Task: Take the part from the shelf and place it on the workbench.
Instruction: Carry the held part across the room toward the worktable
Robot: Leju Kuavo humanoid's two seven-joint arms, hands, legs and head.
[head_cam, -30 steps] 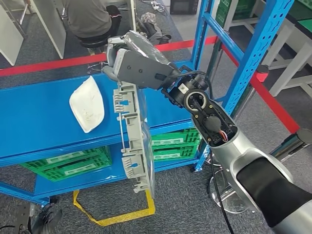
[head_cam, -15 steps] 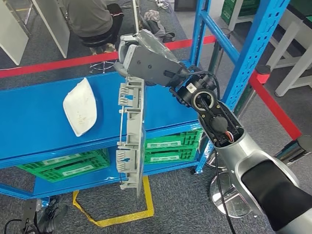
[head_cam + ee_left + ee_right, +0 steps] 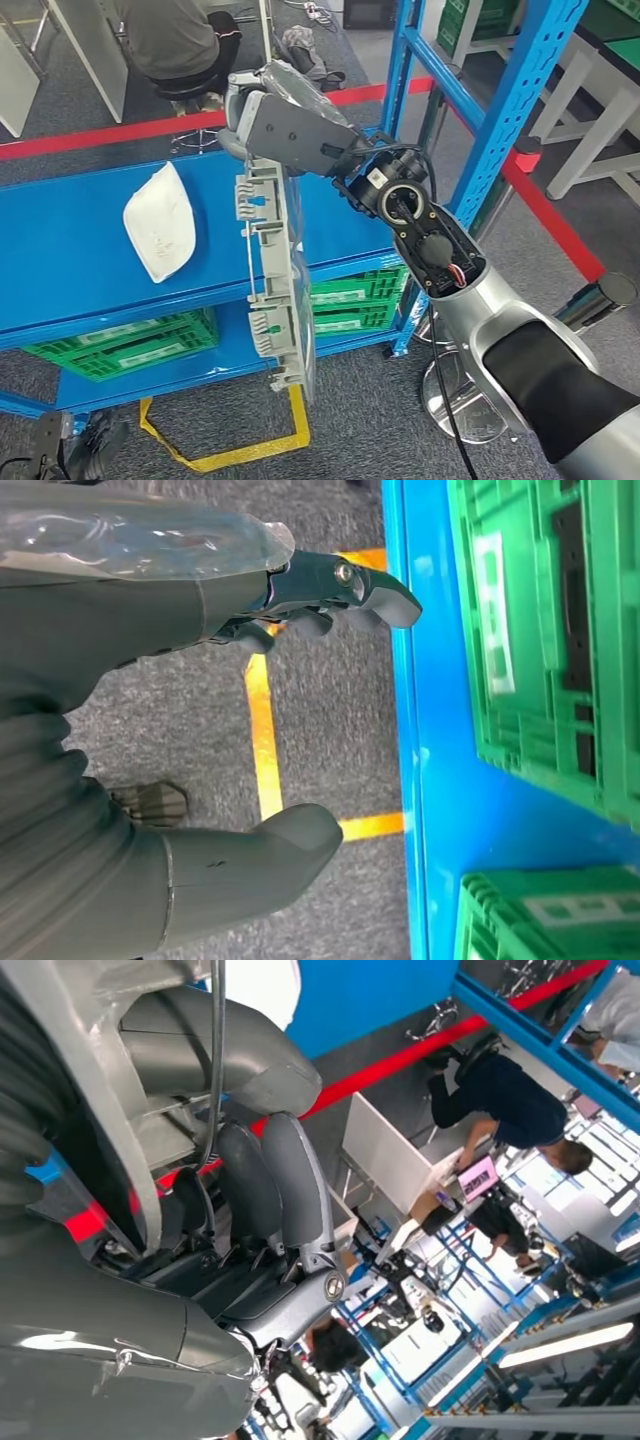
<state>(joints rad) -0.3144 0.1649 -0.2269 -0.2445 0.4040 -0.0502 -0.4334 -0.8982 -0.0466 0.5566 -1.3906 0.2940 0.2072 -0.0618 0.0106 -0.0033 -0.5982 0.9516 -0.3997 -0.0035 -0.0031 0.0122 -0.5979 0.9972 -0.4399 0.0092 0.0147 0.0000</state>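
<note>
My right hand (image 3: 281, 128) grips the top end of a long grey plastic part (image 3: 275, 285). The part hangs almost upright in front of the blue shelf (image 3: 68, 265), its lower end down past the lower shelf level. In the right wrist view the fingers (image 3: 281, 1182) curl around the part's grey ribs. A white curved part (image 3: 160, 222) lies on the upper shelf, to the left of the held part. My left hand (image 3: 106, 640) hangs low beside the shelf's bottom level, thumb and fingers apart with nothing between them.
Green crates (image 3: 124, 340) sit on the lower shelf, with more (image 3: 353, 300) behind the held part. A blue upright (image 3: 494, 135) rises on the right. Red tape (image 3: 113, 130) runs behind the shelf, where a person sits on a stool (image 3: 175, 40). Yellow tape (image 3: 226, 452) marks the floor.
The camera has shifted slightly. The hanging part swung its lower end to the left, then back to the right. My right hand keeps its hold.
</note>
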